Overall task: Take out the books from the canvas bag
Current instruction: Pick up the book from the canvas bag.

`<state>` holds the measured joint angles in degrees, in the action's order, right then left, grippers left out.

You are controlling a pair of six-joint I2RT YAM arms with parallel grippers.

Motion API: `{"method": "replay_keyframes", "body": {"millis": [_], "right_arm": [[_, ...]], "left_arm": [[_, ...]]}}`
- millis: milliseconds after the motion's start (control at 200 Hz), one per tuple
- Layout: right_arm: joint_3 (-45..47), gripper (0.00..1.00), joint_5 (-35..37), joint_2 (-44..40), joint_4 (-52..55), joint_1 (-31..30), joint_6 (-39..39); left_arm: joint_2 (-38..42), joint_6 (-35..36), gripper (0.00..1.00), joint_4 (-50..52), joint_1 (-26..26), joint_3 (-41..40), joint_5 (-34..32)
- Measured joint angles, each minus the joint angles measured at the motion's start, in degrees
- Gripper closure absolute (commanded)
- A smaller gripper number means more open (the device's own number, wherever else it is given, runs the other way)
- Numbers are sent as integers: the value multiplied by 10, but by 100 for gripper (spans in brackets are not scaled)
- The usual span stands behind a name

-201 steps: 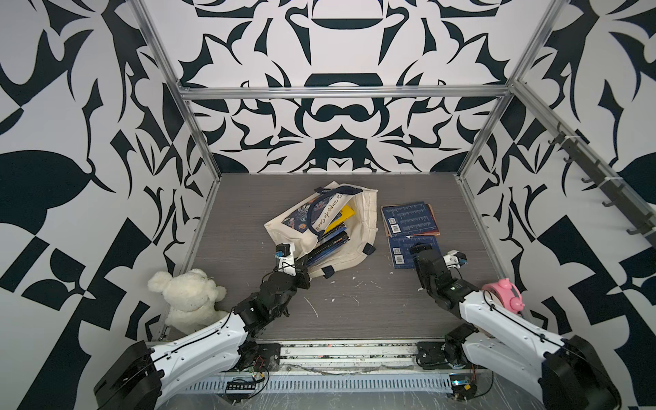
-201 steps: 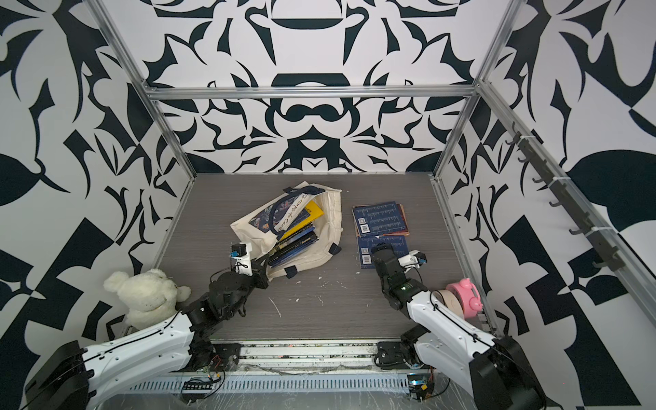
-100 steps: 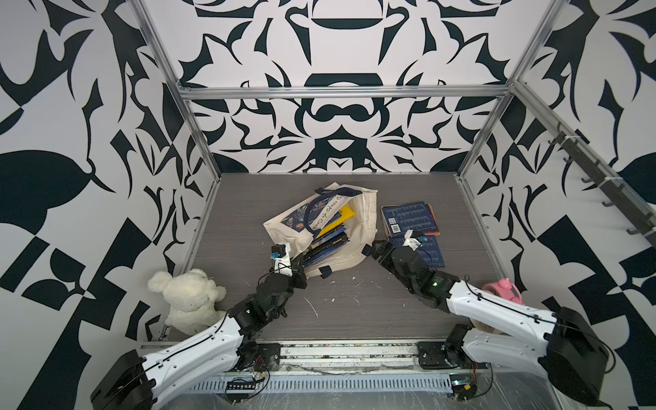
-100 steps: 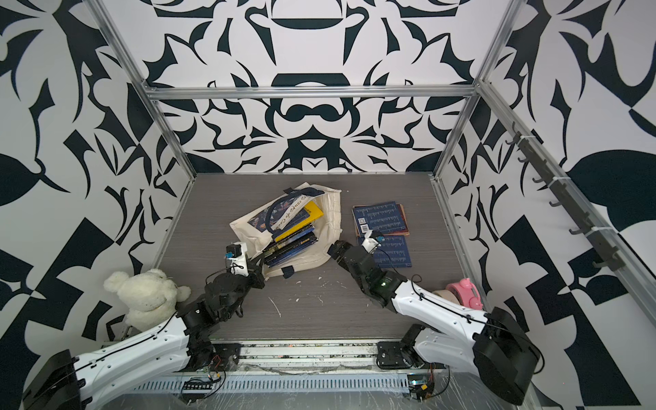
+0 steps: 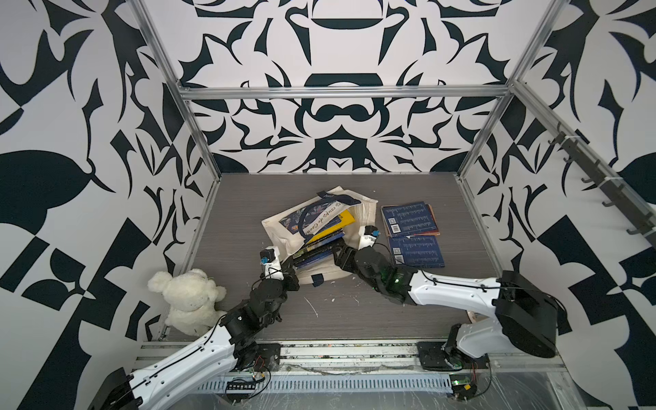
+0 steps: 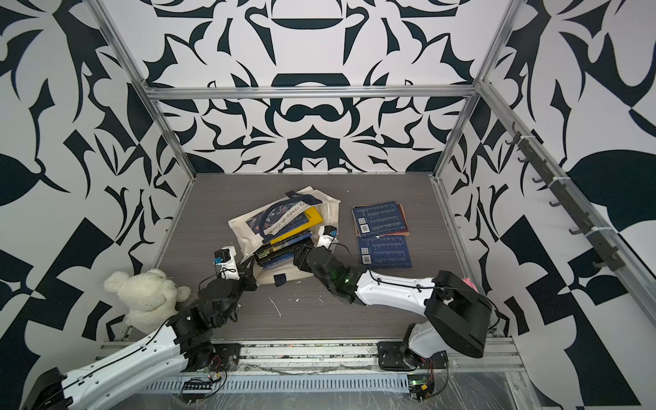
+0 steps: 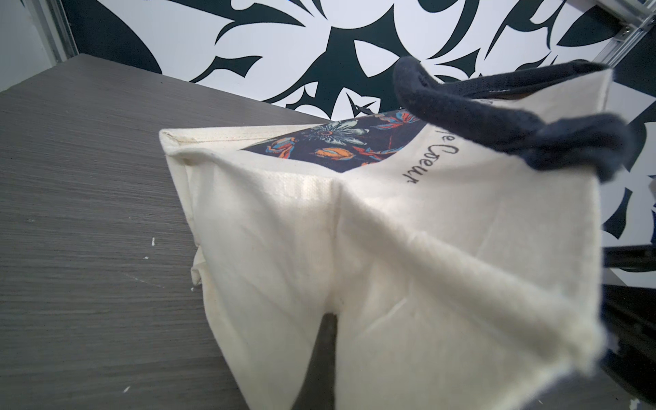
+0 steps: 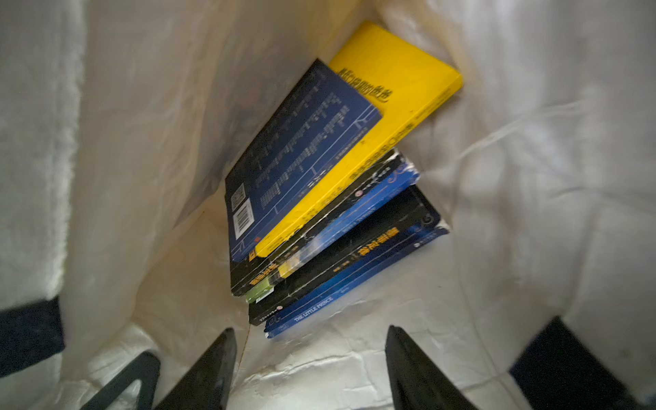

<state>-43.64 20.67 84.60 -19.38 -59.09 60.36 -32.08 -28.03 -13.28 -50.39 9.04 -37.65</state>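
Note:
The cream canvas bag lies mid-table with its mouth toward the front. My left gripper is shut on the upper lip of the bag's fabric and holds it up. Inside, a slanted stack of books shows, with a yellow one near the top and blue and black ones below. My right gripper stands open at the mouth, just short of the lowest blue book, with nothing between its fingers.
Three books lie outside, right of the bag: two stacked at the back and one dark blue in front. A white plush bear sits front left. A pink object peeks from behind the right arm. Patterned walls enclose the table.
My right arm has swung left from the blue book on the table to the bag's mouth, its jaws narrowing. The left gripper has kept its hold on the bag's lip.

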Motion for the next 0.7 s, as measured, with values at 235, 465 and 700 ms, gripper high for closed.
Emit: {"method": "replay_keyframes", "body": {"millis": [235,465,700], "right_arm": [[-54,45,8,109,-69,-28,21],[-103,50,8,213,-137,-33,46],[-137,52,18,260,-169,-33,57]], "left_arm": [[25,4,100,-28,0,-32,9],[43,7,100,-34,0,-42,13],[22,10,100,-49,0,-42,19]]}}
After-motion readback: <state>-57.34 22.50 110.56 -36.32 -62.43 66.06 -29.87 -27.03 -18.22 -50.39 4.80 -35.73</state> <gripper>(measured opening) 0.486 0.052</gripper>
